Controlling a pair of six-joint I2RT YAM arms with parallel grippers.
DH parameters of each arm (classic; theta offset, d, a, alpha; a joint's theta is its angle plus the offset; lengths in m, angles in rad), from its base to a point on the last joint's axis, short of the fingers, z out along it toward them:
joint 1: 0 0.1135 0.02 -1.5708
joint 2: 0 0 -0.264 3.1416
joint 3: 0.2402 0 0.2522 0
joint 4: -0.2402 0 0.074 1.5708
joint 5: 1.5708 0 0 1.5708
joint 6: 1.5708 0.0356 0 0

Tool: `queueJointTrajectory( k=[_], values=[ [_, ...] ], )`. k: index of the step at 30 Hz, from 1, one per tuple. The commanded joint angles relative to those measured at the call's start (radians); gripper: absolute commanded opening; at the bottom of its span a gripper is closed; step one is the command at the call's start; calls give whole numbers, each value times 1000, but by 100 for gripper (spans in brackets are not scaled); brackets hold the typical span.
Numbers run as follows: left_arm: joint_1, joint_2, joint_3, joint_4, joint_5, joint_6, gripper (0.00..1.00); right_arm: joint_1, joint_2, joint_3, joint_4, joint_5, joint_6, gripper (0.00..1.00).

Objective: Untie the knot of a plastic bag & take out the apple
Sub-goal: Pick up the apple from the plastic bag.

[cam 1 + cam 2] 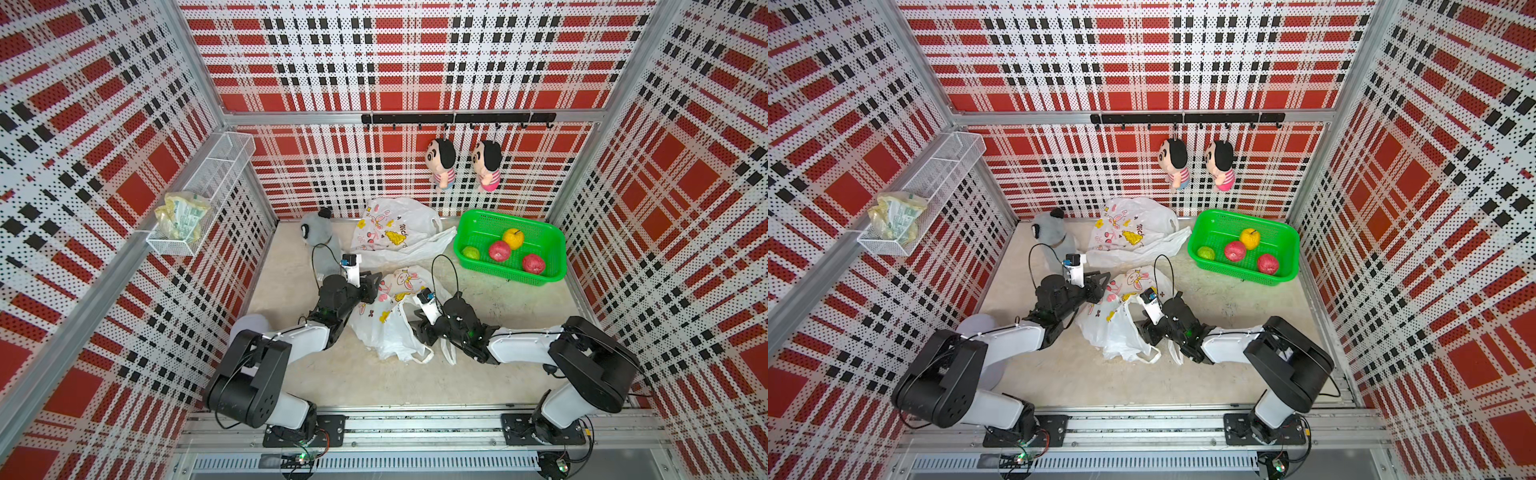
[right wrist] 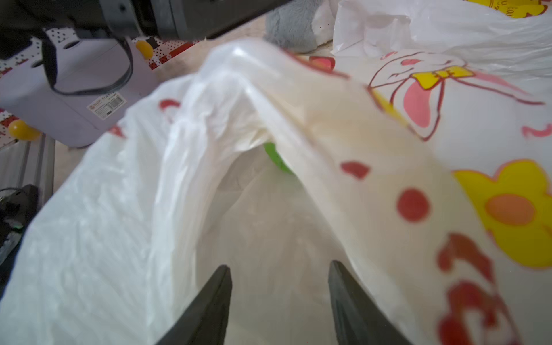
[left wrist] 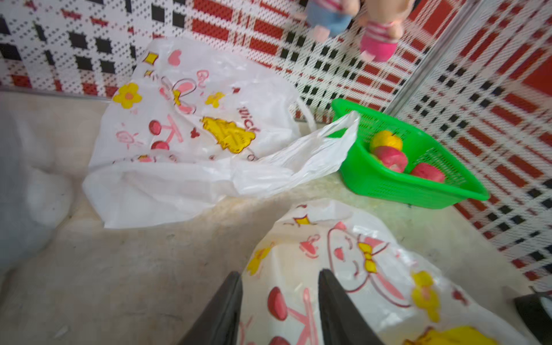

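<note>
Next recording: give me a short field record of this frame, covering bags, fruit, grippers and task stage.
worked bag: printed plastic bag lying between the arms, mouth gaping, no knot visible
inside: green object partly seen, probably the apple
left gripper: open, jaws over the bag's printed side
right gripper: open, at the bag's mouth
green basket: holds four fruits: yellow, green, two red
second bag: farther back, next to the basket
stage: apple not yet out

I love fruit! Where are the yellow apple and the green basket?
yellow apple (image 1: 513,238): in a top view, on its middle.
green basket (image 1: 505,275): in a top view, on its front wall.
</note>
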Motion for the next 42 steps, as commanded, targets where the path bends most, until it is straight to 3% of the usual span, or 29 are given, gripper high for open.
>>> queueJointTrajectory(
  k=[1,4,7,12,14,22,26,29,35,42],
  values=[
    [-29,53,36,-126,-119,0,63,9,74,55,61,12,12,63],
    [-38,113,60,-134,-122,-24,67,17,138,101,72,28,2,75],
    [-45,184,98,-134,-104,-41,63,26,193,138,110,18,-12,79],
    [-48,278,145,-125,-66,-68,34,36,272,213,103,50,-32,89],
    [-46,299,153,-118,-48,-75,26,39,293,237,96,62,-32,99],
    [-39,321,155,-96,4,-78,4,62,356,337,-8,107,-37,100],
    [-31,330,154,-75,38,-113,0,83,375,364,-46,175,-28,100],
    [-28,338,159,-65,68,-115,0,82,390,387,-72,248,-7,96],
    [-20,345,159,-41,127,-131,0,82,427,474,-133,230,-9,90],
    [16,326,147,-34,143,-128,0,83,345,382,-82,225,41,60]
  ],
)
